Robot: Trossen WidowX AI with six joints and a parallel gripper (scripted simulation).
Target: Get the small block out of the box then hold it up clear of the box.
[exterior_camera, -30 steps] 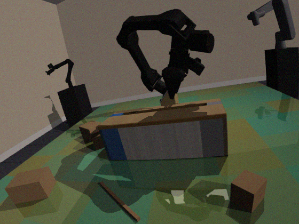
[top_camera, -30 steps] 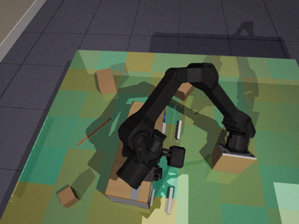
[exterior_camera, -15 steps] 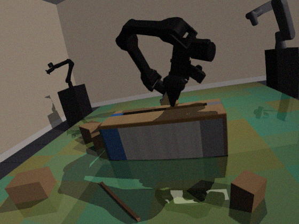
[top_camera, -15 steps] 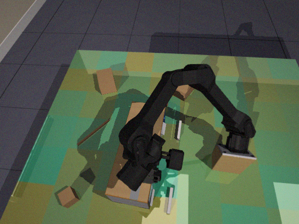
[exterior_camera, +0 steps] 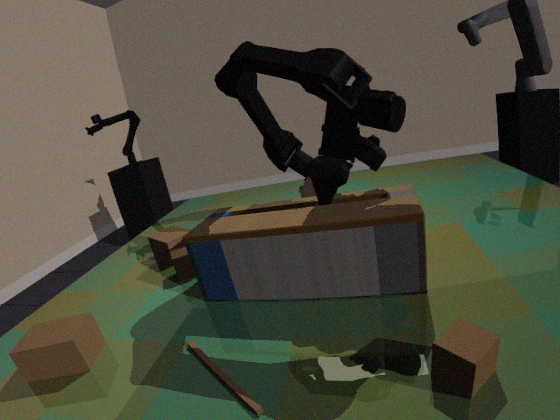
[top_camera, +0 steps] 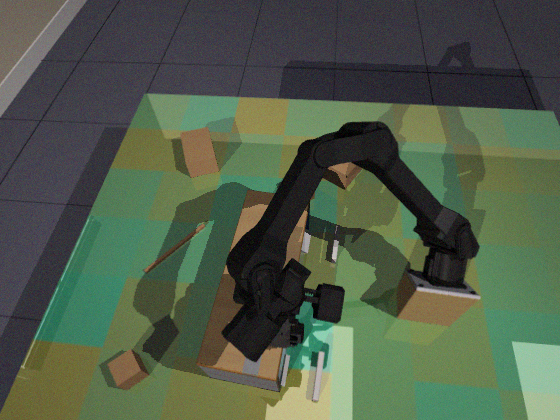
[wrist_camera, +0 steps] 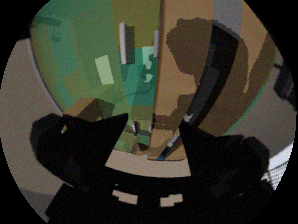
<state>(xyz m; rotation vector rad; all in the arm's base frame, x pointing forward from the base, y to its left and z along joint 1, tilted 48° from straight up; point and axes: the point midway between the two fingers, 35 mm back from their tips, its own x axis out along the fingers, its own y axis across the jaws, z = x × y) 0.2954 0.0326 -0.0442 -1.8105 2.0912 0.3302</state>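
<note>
The box [top_camera: 216,342] [exterior_camera: 300,265] [wrist_camera: 172,100] stands upright on the table, with a wooden top and a long dark slot [wrist_camera: 206,92] along it. One end is marked by a blue strip [exterior_camera: 214,270], the other by a grey one [exterior_camera: 400,257] [top_camera: 251,367]. The small block cannot be made out; the arm covers much of the slot in the top view. My gripper [wrist_camera: 153,119] is open and empty, pointing down close over the box top. In the wrist view its fingertips lie on either side of the box's front edge. In the top view the arm hides them.
Wooden blocks lie behind the box [top_camera: 200,152] [exterior_camera: 60,345], off its blue end [top_camera: 345,172] and near its grey end [top_camera: 127,370] [exterior_camera: 465,355]. A thin stick [top_camera: 175,247] [exterior_camera: 225,377] lies behind it. White bars [top_camera: 318,375] [top_camera: 334,250] [wrist_camera: 123,42] stand before its front.
</note>
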